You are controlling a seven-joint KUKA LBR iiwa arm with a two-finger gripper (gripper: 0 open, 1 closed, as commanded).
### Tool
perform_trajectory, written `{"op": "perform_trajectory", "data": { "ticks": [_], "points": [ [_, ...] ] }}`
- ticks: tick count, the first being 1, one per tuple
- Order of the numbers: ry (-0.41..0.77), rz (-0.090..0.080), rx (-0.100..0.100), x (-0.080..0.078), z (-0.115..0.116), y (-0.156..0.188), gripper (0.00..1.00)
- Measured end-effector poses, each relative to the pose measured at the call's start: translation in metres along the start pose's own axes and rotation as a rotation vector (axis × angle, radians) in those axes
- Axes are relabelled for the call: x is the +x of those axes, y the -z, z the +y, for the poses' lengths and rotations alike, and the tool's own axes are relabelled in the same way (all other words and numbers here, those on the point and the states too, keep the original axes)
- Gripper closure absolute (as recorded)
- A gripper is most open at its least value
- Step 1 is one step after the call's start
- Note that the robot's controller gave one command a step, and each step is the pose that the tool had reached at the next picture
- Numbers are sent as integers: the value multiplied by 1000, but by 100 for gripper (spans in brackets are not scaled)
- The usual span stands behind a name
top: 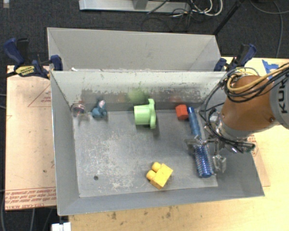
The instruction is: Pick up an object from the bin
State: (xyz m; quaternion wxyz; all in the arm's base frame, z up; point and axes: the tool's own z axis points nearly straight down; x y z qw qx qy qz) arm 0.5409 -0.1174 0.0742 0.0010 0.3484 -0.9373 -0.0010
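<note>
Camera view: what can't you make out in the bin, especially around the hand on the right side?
- Blue ribbed stick, bin's right side: the hand covers part of it, so contact cannot be told.
- Bin's right wall: largely hidden behind the orange wrist cover.
- Small blue thing by the back wall: too small to name.
- Pale round thing in the back left corner: too small and blurred to name.
</note>
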Motion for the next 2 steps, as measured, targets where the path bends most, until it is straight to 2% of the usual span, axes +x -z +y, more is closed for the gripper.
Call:
{"op": "perform_trajectory", "data": {
  "ticks": [1,2],
  "points": [
    [5,-3,0,-2,1,1,100],
    [-17,-8,9,-17,6,164,100]
  ]
}}
